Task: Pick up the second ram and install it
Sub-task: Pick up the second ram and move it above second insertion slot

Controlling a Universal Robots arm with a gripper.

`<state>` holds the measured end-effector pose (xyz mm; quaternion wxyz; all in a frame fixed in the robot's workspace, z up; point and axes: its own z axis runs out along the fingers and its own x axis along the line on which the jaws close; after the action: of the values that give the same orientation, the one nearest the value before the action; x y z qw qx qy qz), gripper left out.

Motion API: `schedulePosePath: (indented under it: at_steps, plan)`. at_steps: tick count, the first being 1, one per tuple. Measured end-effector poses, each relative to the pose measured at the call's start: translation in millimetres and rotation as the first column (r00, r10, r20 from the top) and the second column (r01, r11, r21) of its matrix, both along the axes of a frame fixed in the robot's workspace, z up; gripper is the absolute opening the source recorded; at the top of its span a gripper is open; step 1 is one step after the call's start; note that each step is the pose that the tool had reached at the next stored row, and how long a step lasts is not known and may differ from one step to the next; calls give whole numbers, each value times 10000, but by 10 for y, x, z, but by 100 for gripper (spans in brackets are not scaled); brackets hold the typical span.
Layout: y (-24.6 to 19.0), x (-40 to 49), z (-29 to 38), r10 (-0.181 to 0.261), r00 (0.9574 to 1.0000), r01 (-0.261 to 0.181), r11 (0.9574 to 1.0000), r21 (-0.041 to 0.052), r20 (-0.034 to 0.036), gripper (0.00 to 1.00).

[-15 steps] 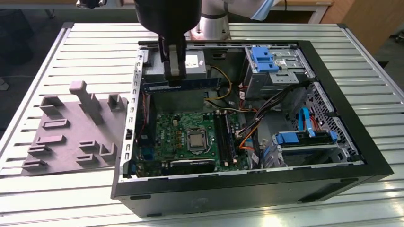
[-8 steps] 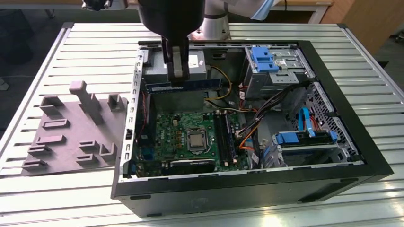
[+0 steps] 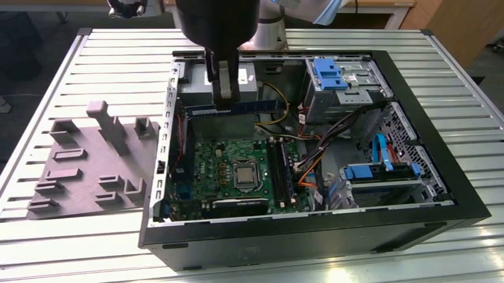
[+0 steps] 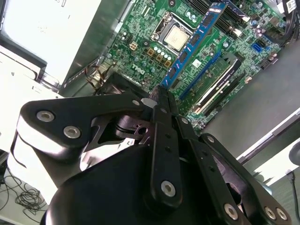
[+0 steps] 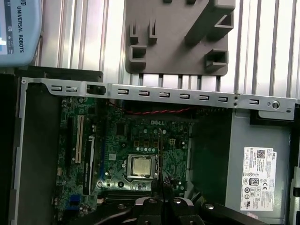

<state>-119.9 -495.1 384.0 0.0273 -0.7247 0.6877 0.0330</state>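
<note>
Gripping the second ram point(image 4: 192, 43), claw point(image 4: 159, 95) closed tight, above green board point(image 4: 143, 26) beside white-labelled box point(image 5: 262, 136).

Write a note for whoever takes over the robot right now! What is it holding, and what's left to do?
Tool: shut on the blue memory stick.
Where: the memory stick hangs in the air over the green board, inside the open computer case.
Done: memory stick picked up.
Left: it is not yet in any of the long black slots.
Also: a grey block sits outside the case, on the exterior view's left.
</note>
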Motion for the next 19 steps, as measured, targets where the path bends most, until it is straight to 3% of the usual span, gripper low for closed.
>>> schedulePosePath:
  at_steps: [19]
  plan:
    - [0, 67, -99, 0, 10000, 0, 10000, 1, 0, 11]
